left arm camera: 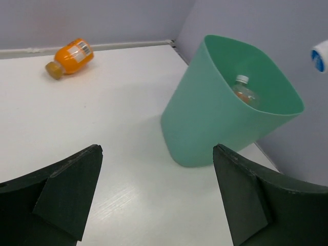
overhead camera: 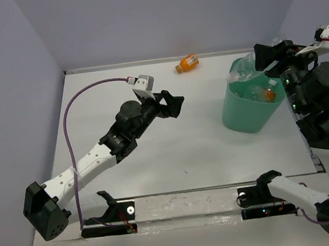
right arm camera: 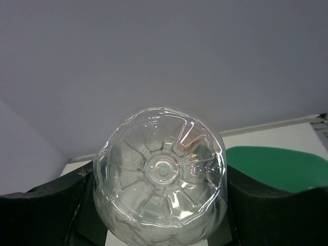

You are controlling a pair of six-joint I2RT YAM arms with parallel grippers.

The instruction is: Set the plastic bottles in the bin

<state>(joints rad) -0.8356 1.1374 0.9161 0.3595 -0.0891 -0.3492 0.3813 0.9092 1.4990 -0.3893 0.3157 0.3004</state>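
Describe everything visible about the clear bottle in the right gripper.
The clear bottle is colourless, see-through plastic. Its petal-moulded base with a centre nub faces the wrist camera. It looks empty, though I cannot be sure. The right gripper clamps it, with black fingers pressed against both sides. In the top view it hangs over the far left rim of the bin, not yet dropped.

Bin (overhead camera: pixel 244 117) was mint green, plain. Orange bottle (overhead camera: pixel 188 63) had tan cap, whitish label. Clear bottle (right arm camera: pixel 160 177) was colourless, base moulded in radiating petal ribs. Binned bottle (left arm camera: pixel 245 91) had white cap, orange tint below. Surface (overhead camera: pixel 184 138) was white; walls (overhead camera: pixel 170 15) pale lavender-grey. Cable (overhead camera: pixel 67 137) was purple. Left pincer (overhead camera: pixel 174 105) and right pincer (overhead camera: pixel 262 58) were black. Arms (overhead camera: pixel 86 167) were white with black joints.
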